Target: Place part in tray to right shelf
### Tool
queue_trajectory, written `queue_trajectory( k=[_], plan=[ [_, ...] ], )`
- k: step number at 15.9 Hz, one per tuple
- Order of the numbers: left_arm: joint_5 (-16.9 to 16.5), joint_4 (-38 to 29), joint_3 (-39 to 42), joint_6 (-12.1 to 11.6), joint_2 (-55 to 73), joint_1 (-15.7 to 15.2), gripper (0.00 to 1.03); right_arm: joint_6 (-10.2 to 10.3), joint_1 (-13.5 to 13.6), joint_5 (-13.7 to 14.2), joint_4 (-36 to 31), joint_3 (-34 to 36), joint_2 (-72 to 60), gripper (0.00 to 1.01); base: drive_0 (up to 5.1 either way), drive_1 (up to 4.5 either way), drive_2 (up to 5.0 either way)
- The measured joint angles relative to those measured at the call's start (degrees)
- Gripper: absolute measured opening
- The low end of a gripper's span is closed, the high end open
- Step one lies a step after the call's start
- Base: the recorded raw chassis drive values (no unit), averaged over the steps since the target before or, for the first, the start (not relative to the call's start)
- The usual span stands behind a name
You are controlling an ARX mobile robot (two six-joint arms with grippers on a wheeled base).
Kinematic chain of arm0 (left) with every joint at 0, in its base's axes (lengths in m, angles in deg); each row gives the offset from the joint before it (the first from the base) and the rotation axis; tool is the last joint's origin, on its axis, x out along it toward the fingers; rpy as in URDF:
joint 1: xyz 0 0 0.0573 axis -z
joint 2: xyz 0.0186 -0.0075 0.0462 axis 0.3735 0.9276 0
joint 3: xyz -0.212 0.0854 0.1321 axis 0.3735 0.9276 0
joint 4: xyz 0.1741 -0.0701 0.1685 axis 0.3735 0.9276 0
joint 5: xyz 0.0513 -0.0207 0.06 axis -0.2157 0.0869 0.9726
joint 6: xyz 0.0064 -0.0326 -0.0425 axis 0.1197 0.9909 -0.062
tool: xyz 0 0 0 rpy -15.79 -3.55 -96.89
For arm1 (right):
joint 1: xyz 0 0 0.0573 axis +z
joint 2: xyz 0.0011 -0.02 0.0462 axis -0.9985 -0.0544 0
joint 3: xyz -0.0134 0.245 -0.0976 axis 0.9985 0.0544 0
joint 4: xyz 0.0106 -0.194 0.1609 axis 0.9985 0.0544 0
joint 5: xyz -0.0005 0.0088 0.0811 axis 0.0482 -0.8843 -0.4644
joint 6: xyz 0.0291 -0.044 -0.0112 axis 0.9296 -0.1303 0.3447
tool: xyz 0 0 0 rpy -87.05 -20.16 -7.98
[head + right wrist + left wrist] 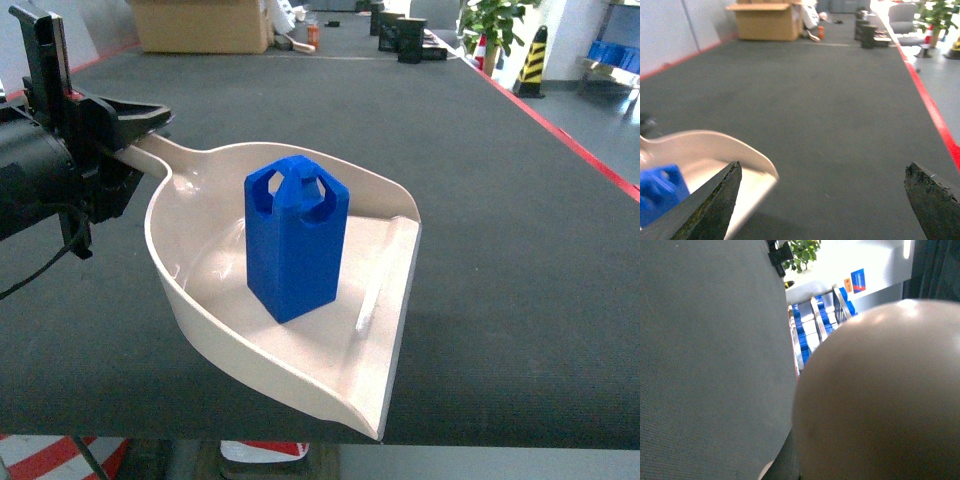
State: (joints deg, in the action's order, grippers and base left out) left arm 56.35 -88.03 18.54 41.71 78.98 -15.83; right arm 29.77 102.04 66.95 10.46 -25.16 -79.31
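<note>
Part: we see the blue part (296, 235) standing upright inside the tray (195, 215), near the middle of its floor, rounded two-holed top uppermost.

Tray: the cream scoop rests on the dark tabletop (500, 250), wide lip toward the camera and handle running back to the upper left.

Left gripper: we find the left gripper (112, 135) clamped on the tray's handle; its fingers are closed around that handle in the head view. The left wrist view shows the tray's rounded back filling much of the right half of the frame.

Right gripper: we see the right gripper (832, 200) only in its own wrist view, fingers spread wide apart and holding nothing, beside the tray with the part at lower left.

Right shelf: a steel rack with blue crates (812, 327) appears well off in the head view and the left wrist view, and we cannot tell whether it is the target.

Done: we judge the loading finished, since the part already sits in the tray.

Left: we judge that carrying the tray to the shelf and setting it there is not yet done.

Risk: we judge the tall, unsecured part could topple if the tray tilts.
</note>
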Motion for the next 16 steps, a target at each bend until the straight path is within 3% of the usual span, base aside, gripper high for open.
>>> queue_trajectory(
  k=[2,3,5,7,11,12,14,16],
  plan=[
    [0.0,0.0,0.0,0.0,0.0,0.0,0.14,-4.0,-2.9,1.7,8.1,9.9,12.5,0.98,0.0,0.0,0.0],
    [-0.1,0.0,0.0,0.0,0.0,0.1,0.14,-5.5,-2.7,2.3,11.8,14.1,18.2,0.98,0.0,0.0,0.0],
    [-0.2,0.0,0.0,0.0,0.0,0.1,0.14,-7.0,-2.6,2.4,11.0,14.6,22.2,0.98,0.0,0.0,0.0],
    [8.1,-0.2,0.0,4.1,2.7,1.0,0.14,-7.3,-2.4,2.6,11.4,14.2,21.9,0.98,0.0,0.0,0.0],
    [10.6,-0.1,1.3,12.4,4.3,1.5,0.14,-7.5,-2.4,2.6,11.3,14.2,21.8,0.98,0.0,0.0,0.0],
    [11.0,-0.1,1.4,13.2,4.3,1.5,0.14,-7.5,-2.4,2.6,11.3,14.2,21.8,0.98,0.0,0.0,0.0],
    [12.1,0.6,3.1,17.2,1.6,2.2,0.14,-7.5,-2.4,2.6,11.3,14.2,21.7,0.98,0.0,0.0,0.0],
    [12.2,-0.1,3.6,17.7,-4.0,3.4,0.14,-7.5,-2.4,2.6,11.4,14.2,21.7,0.98,0.0,0.0,0.0]
  ],
)
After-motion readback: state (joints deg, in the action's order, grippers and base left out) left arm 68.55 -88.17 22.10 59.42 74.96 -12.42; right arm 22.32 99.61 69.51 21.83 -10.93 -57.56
